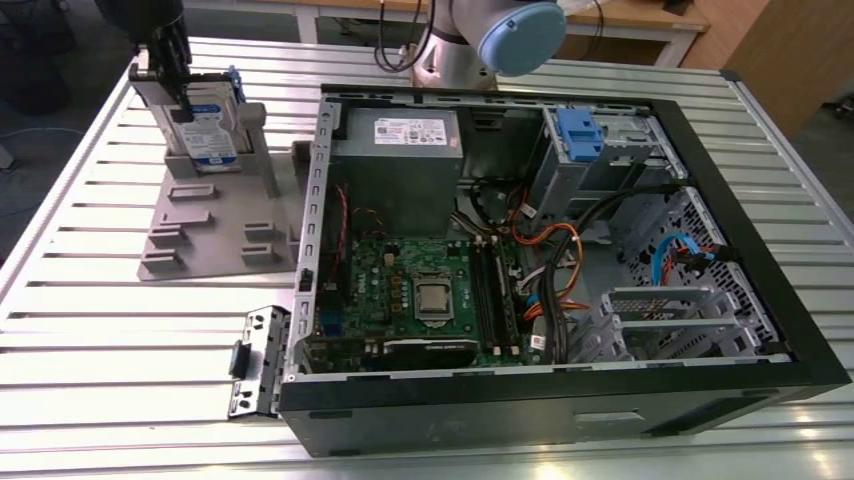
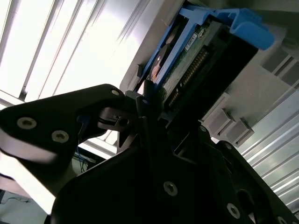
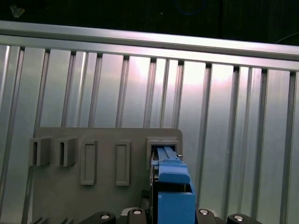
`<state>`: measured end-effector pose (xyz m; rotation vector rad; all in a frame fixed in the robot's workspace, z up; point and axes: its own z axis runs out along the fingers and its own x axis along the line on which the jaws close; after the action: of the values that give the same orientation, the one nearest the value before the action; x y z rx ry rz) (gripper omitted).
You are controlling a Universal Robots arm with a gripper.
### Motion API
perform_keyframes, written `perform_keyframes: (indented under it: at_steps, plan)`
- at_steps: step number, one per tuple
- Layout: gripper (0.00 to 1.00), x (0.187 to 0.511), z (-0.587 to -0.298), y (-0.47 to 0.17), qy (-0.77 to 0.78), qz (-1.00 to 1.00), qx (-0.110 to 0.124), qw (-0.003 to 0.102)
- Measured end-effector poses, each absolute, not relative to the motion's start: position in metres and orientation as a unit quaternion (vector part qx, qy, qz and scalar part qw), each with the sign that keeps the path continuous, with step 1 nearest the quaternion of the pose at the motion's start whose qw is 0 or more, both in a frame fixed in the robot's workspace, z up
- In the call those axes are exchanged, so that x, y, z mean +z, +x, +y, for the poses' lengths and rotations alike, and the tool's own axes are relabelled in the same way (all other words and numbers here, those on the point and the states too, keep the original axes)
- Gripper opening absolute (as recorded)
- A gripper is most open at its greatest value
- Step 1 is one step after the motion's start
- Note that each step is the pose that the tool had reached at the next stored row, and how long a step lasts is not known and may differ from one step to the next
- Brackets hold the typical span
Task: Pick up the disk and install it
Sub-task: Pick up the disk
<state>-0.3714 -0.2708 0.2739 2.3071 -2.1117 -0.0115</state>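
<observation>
The disk (image 1: 211, 125) stands on edge in a slot of the grey holder (image 1: 200, 235) at the exterior view's upper left, its white-and-blue label facing out and its blue bracket around it. My gripper (image 1: 171, 72) is at the disk's top edge, its black fingers (image 2: 145, 95) against the sides of the disk (image 2: 187, 51) and shut on it. In the first wrist view the disk's blue bracket (image 3: 174, 186) rises from the holder (image 3: 103, 196) between the finger bases.
The open computer case (image 1: 747, 200) lies to the exterior view's right of the holder, with the grey power supply (image 1: 396, 150), the motherboard (image 1: 414, 290) and a metal drive cage (image 1: 607, 160) carrying a blue latch (image 1: 577, 130). All of it rests on a slatted aluminium table (image 1: 107, 340).
</observation>
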Motion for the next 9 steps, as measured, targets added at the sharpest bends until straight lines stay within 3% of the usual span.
perform_keyframes:
  at_steps: [9]
  plan:
    - [0.36, 0.2739, -0.2708, -0.3714, 0.738, -0.675, -0.003, 0.008]
